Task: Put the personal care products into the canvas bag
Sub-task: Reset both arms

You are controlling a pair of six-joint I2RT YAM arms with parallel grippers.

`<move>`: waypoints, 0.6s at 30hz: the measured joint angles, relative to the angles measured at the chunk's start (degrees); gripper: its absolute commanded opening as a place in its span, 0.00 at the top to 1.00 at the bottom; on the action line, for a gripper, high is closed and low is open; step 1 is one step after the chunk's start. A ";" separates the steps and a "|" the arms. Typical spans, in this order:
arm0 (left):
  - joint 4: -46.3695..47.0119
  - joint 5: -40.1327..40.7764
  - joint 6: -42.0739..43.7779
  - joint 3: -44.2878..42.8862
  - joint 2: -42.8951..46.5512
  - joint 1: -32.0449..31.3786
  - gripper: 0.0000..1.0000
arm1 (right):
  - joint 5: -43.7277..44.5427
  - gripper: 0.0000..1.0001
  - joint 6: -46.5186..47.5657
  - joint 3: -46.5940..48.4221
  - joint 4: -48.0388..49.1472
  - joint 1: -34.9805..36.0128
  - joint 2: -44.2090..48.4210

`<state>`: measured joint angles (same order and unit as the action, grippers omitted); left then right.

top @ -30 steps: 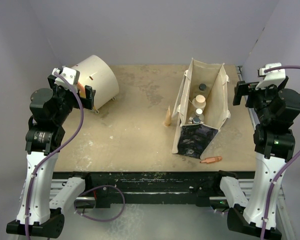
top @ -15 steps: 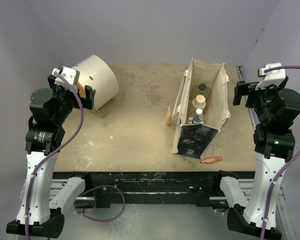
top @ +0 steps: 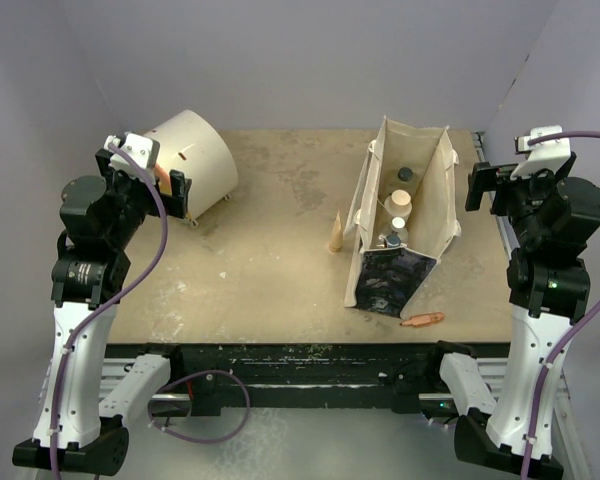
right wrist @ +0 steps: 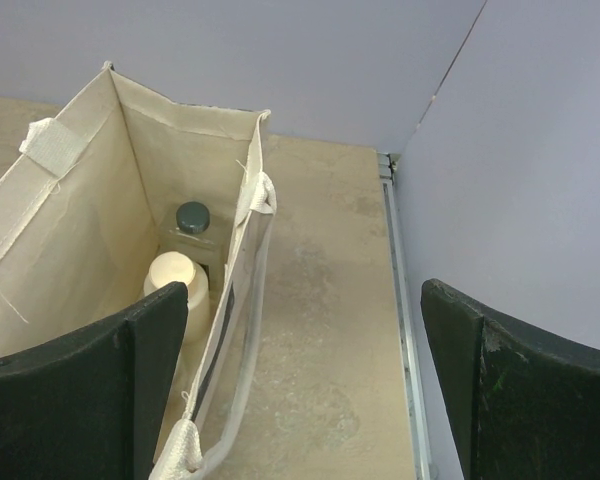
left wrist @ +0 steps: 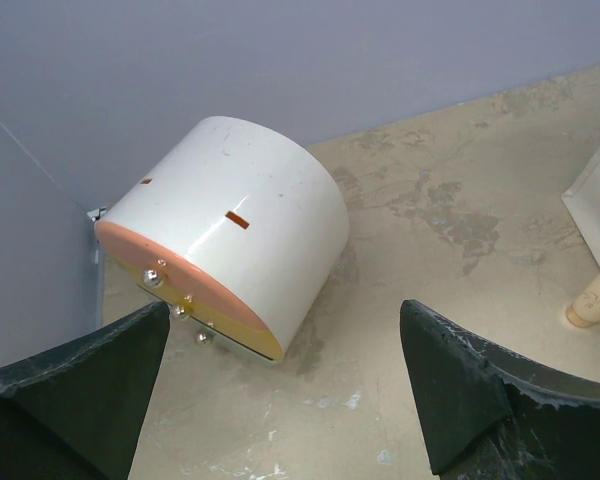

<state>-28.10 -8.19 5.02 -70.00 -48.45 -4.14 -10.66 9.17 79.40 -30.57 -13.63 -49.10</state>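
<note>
Top external view: the canvas bag (top: pixel 435 195) stands upright and open on the right half of the table (top: pixel 260 280), with its dark printed panel facing the near edge. Inside it show a black-capped bottle (top: pixel 406 173) toward the far end, a cream-white bottle (top: pixel 401 200) just nearer, and another capped bottle (top: pixel 391 240) near the printed end; how many more lie beneath cannot be told. A wooden cone (top: pixel 335 233) stands just left of the bag, and an orange stick (top: pixel 422 320) lies by the bag's near corner. A cream drum (top: pixel 195 155) with an orange face lies on its side at the far left. The left gripper (left wrist: pixel 285 310) hangs above the table near the drum, jaws spread wide and holding nothing. The right gripper (right wrist: pixel 303 290) hangs beside the right side of the bag, looking down into it, its jaws likewise spread wide and empty, touching neither bag nor bottles.
</note>
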 measured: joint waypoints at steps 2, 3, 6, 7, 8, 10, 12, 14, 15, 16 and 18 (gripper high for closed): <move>0.11 0.00 -0.02 0.00 -0.09 0.00 0.01 | 0.00 0.00 -0.02 0.00 0.00 0.00 0.00; 0.15 0.02 -0.02 0.00 -0.09 0.00 0.01 | 0.00 0.00 -0.02 0.00 0.00 0.00 0.00; 0.20 0.07 -0.04 0.02 -0.09 0.00 0.01 | 0.02 0.00 -0.02 -0.02 0.02 0.00 0.00; 0.17 0.07 -0.07 0.02 -0.09 0.00 0.01 | 0.00 0.00 -0.02 -0.02 0.00 0.00 0.00; 0.17 0.07 -0.07 0.04 -0.09 0.00 0.01 | 0.00 0.00 -0.02 0.00 0.02 0.00 0.02; 0.24 0.07 -0.09 0.11 -0.07 0.00 0.01 | 0.00 0.00 -0.02 -0.02 0.02 0.00 0.00; 0.24 0.07 -0.11 0.15 -0.09 0.00 0.01 | 0.02 0.00 -0.02 -0.02 0.02 0.00 0.00; 0.24 0.07 -0.15 0.15 -0.09 0.00 0.01 | 0.00 0.00 -0.02 -0.02 0.04 0.00 0.00; 0.26 0.07 -0.15 0.15 -0.09 0.00 0.01 | 0.00 0.00 -0.02 -0.02 0.04 0.00 0.00; 0.31 0.07 -0.17 0.15 -0.09 0.00 0.01 | 0.00 0.00 -0.02 -0.02 0.04 0.00 -0.02; 0.44 0.07 -0.37 0.26 -0.09 0.00 0.01 | 0.00 0.00 -0.02 -0.02 0.04 0.00 -0.02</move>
<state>-27.66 -8.12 4.64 -69.73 -48.53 -4.14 -10.66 9.15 79.37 -30.52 -13.63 -49.12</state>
